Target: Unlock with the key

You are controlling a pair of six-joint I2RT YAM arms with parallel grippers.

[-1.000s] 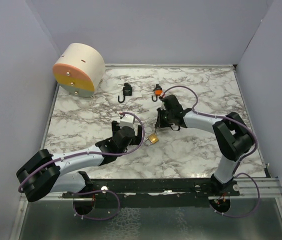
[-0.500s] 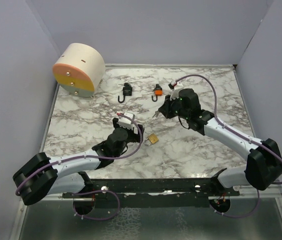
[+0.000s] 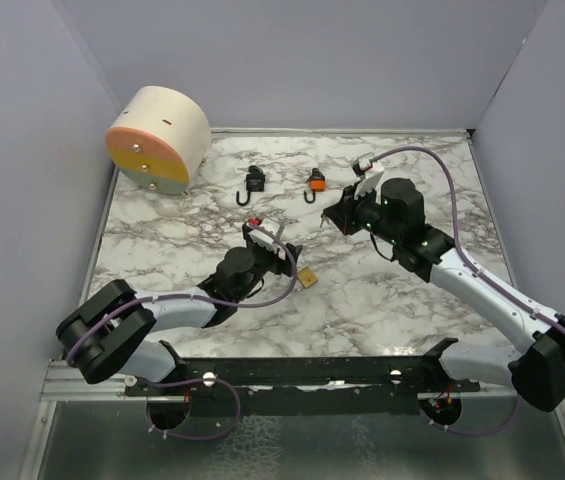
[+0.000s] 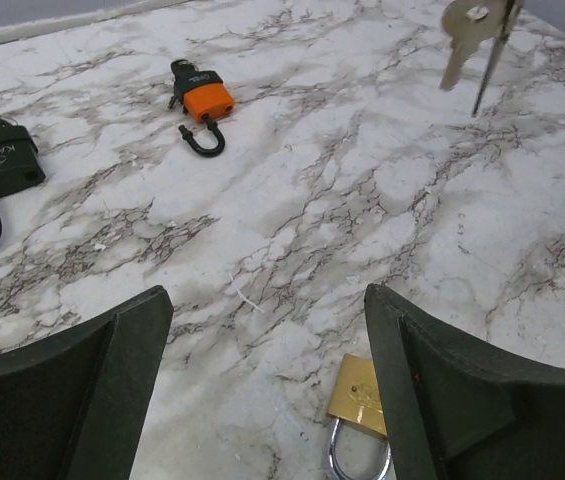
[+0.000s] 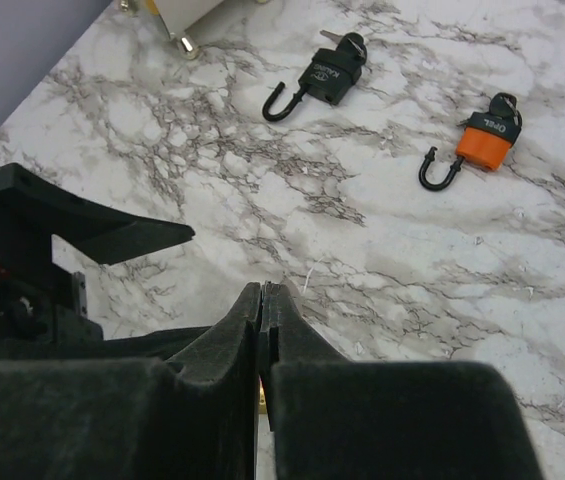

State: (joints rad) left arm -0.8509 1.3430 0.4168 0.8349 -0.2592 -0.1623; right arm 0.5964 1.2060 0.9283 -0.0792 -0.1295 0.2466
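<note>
Brass padlock lies flat on the marble table, unheld and with no key in it. The left hand hovers over it with its fingers wide apart, clamped on nothing. The silver key hangs above the table, well apart from the padlock, apparently pinched in the right hand, whose fingers are pressed together. Steadying the padlock, insertion and turning all appear to remain.

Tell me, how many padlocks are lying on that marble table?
3: a black padlock at the back, an orange padlock to its right, and a brass padlock nearer the front, mid-table.
</note>
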